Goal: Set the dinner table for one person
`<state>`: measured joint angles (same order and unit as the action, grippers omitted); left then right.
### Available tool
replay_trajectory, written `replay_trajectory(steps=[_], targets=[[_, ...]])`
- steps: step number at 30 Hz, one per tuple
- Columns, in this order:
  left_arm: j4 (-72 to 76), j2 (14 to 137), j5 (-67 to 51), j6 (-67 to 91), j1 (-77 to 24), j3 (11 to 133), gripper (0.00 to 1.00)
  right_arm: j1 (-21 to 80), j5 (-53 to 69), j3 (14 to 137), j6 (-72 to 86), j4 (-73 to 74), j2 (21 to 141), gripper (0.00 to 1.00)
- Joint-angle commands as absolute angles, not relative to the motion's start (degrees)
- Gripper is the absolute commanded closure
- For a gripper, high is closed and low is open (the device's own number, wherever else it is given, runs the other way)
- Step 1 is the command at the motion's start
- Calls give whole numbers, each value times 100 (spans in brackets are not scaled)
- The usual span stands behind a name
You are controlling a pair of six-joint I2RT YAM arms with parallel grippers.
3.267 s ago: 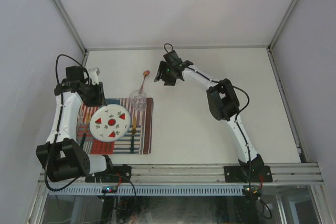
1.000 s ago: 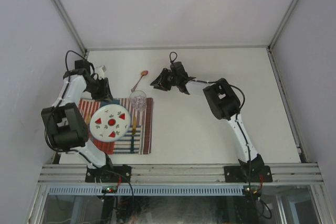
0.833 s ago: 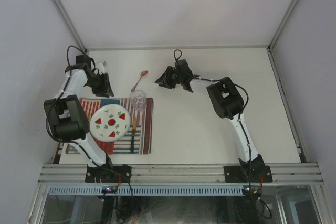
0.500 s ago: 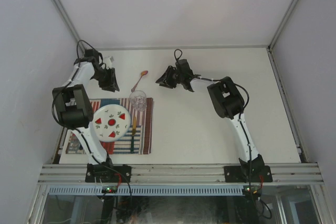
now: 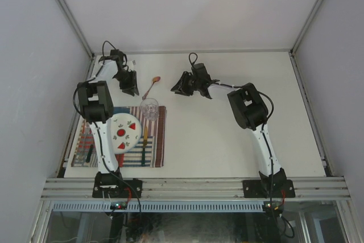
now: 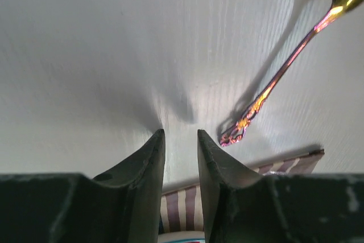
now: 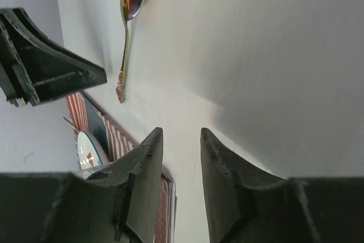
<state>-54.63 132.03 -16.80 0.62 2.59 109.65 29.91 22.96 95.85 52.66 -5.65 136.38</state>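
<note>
The left claw (image 6: 181, 135) hangs narrowly spread and empty, low over the desk (image 5: 227, 135), whose long axis runs side to side beneath both claws. The iridescent spoon (image 6: 259, 103) lies just ahead to its right. The right claw (image 7: 181, 132), likewise slightly parted, holds nothing. Earlier the left claw sat back by the striped placemat (image 5: 159, 140).

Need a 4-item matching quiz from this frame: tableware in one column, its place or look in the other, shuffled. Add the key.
1. spoon
2. plate
3. glass
4. placemat

A. striped red, white and blue
B. clear, at the placemat's far edge
C. on the bare table, beyond the placemat
D. white with red wedges, on the placemat

Pairs: 1-C, 2-D, 3-B, 4-A
</note>
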Motion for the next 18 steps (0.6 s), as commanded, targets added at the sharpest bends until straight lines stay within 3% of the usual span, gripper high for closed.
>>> replay_trajectory(steps=[1, 9, 18], targets=[[-5806, 13445, -1559, 247, 135, 11829, 66, 2921, 2132, 9319, 5058, -688, 13081, 68], [-6251, 13789, -1741, 53, -404, 12446, 66, 2822, 2162, 9117, 4950, -710, 12983, 68], [-6276, 13580, -1717, -353, -981, 11806, 66, 2761, 2157, 9022, 4862, -716, 12805, 69]])
